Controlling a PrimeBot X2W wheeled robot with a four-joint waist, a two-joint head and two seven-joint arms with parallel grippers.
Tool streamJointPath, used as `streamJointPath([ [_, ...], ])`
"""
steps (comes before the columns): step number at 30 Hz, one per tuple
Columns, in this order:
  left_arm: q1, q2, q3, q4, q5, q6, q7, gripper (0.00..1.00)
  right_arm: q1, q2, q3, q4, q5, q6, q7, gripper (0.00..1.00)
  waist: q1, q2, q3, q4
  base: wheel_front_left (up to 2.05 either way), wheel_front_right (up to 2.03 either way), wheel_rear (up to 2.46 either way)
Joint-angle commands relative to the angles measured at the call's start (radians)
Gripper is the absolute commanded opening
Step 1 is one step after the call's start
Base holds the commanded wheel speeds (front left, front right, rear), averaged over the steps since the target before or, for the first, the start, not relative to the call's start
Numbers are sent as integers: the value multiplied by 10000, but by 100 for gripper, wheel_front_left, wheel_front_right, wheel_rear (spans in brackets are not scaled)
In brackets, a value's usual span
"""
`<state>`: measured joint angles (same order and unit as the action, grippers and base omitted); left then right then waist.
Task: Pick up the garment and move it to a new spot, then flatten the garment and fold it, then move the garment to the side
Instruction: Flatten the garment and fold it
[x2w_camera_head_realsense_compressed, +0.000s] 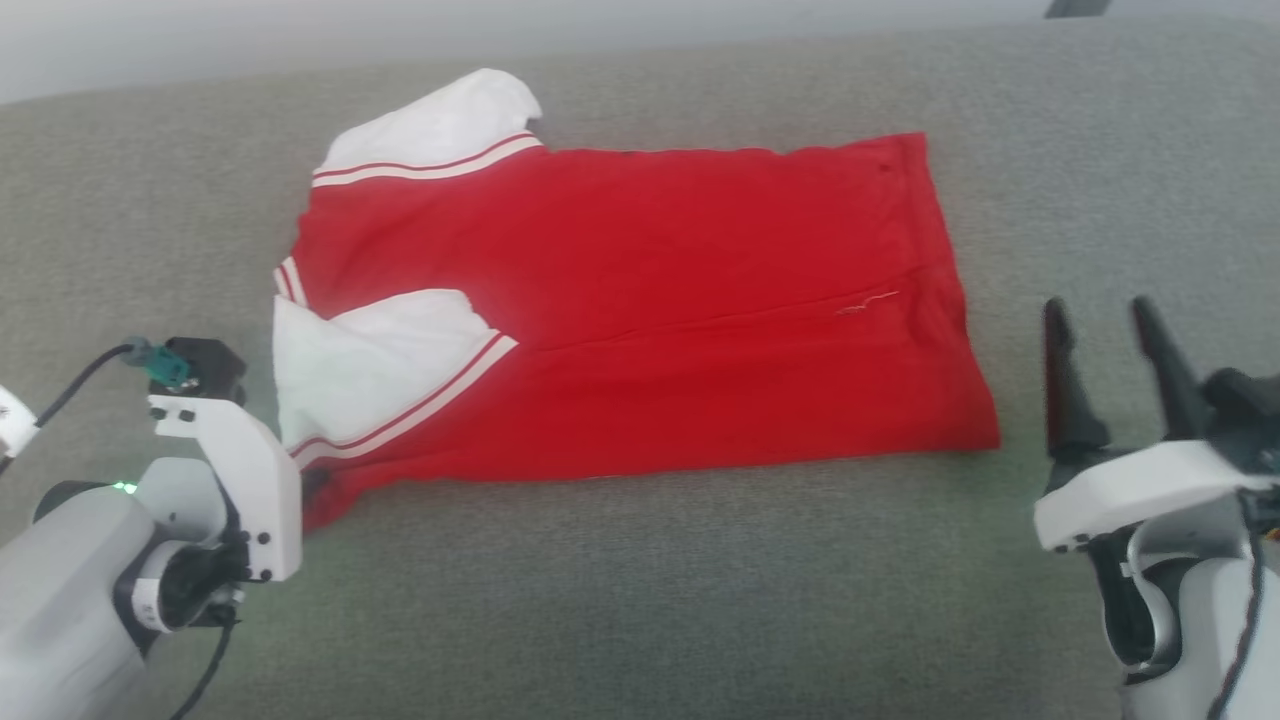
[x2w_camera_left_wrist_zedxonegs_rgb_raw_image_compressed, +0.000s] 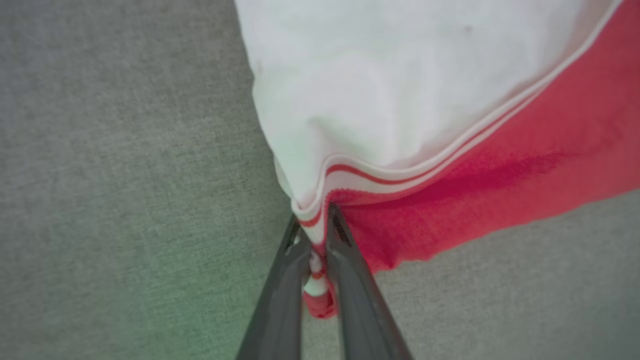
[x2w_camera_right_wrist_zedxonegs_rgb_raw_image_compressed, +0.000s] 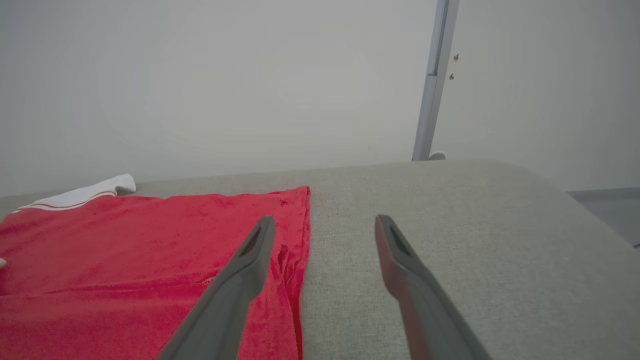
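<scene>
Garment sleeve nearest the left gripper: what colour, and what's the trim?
The sleeve is white, edged with thin red-and-white stripes; clearest in the left wrist view.

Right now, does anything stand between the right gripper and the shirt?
Nothing visible does. The open right gripper hangs just off the shirt's right edge, with bare grey cushion between them. The left gripper is shut on the shirt's sleeve corner.
</scene>
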<state>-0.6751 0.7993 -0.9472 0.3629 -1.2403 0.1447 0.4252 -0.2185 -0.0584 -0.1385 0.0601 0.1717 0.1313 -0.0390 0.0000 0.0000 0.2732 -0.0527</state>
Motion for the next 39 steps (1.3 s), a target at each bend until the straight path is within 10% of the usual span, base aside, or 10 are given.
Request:
streamJointPath([
  [1,350,-203,-312,57,34,-66,115,0,7,-91,67,161,109,-12,361,100,0,0,-11,105,0,0,0],
  [17,-136,-919,-579,-410,493,-182,-49,0,-527,-1104,629,1708,1266,-8,6160,95,0,0,260,1228,0,0,0],
  [19,-147,-983,-582,-347,513,-233,-118,0,-510,-1217,832,1798,1346,-6,6893,9,0,0,277,1300,0,0,0],
  [20,-150,-1000,-588,-296,511,-264,-142,0,-511,-1231,861,1779,1442,-6,7141,0,0,0,286,1330,0,0,0],
  [39,-469,-408,-291,84,447,-687,-213,0,-1148,-2397,462,636,1663,-19,8639,0,0,0,-48,1456,0,0,0],
])
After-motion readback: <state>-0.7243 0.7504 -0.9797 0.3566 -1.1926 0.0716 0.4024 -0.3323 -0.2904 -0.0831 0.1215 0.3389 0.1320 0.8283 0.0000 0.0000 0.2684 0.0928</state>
